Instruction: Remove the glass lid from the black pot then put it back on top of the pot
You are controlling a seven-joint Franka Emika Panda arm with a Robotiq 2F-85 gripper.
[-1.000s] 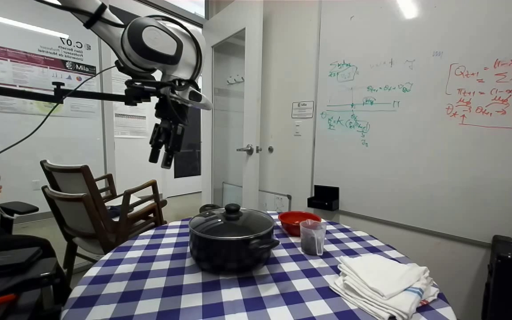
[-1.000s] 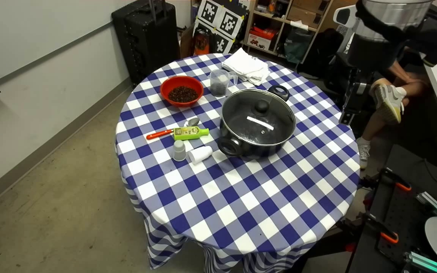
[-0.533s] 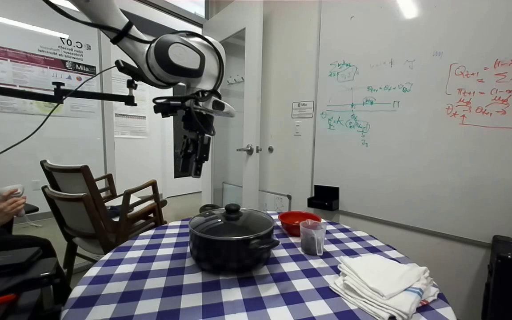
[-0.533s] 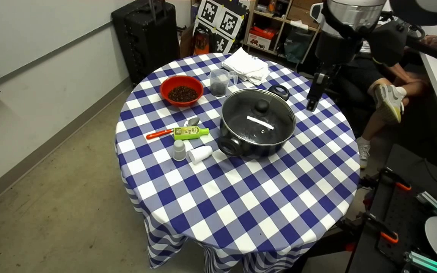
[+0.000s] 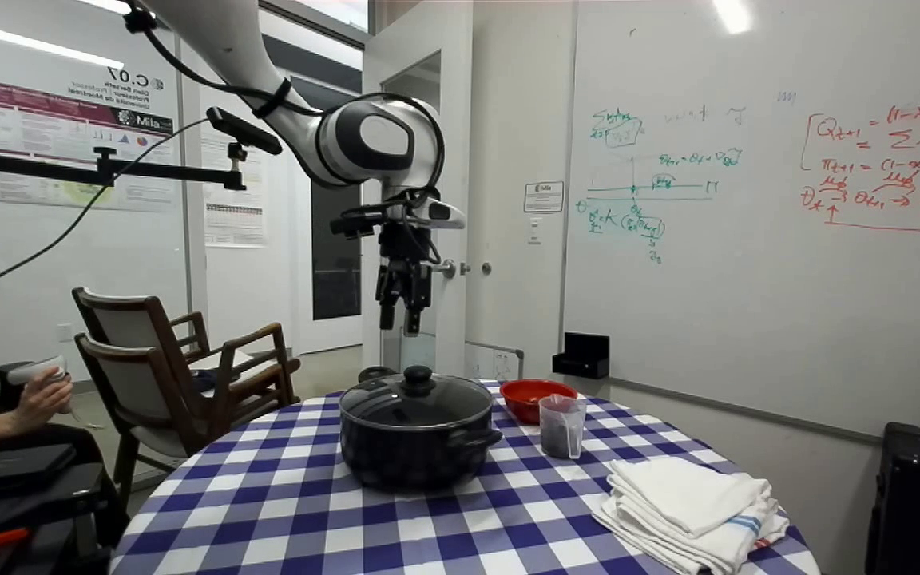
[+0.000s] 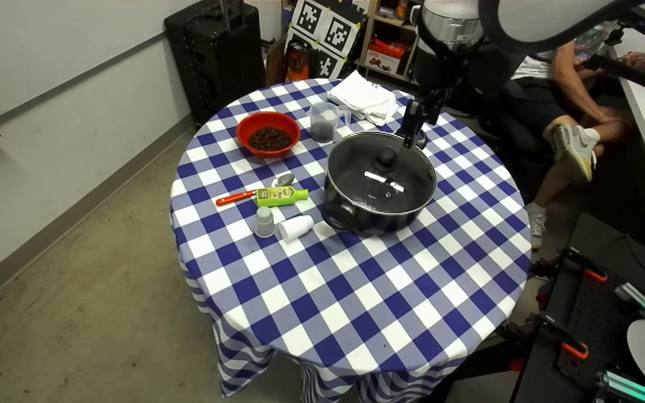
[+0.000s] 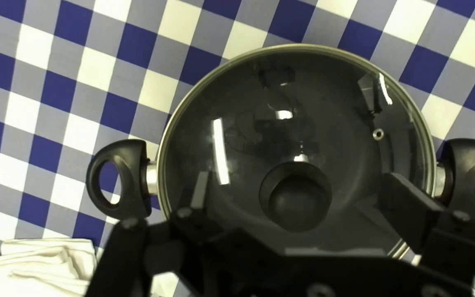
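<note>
wrist view: claw (image 7: 300,186) spread over lid (image 7: 322,132) — exterior views: bowl (image 5: 522,406)

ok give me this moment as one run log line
gripper: open, empty, above glass lid | glass lid: on black pot | knob: no contact, gap to gripper | likely next: descend to knob

In an exterior view, we observe the black two-finger gripper (image 5: 400,324) pointing down above the dark knob (image 5: 418,378) of the round, shallow-domed glass lid (image 5: 417,409), its jaws set apart. We find the lid seated on the wide, round black pot (image 5: 410,458). On the blue-and-white checkered tablecloth (image 5: 348,533) we also locate a round red bowl (image 5: 519,406), an upright translucent cup (image 5: 562,425) and folded white cloths (image 5: 685,501).
</note>
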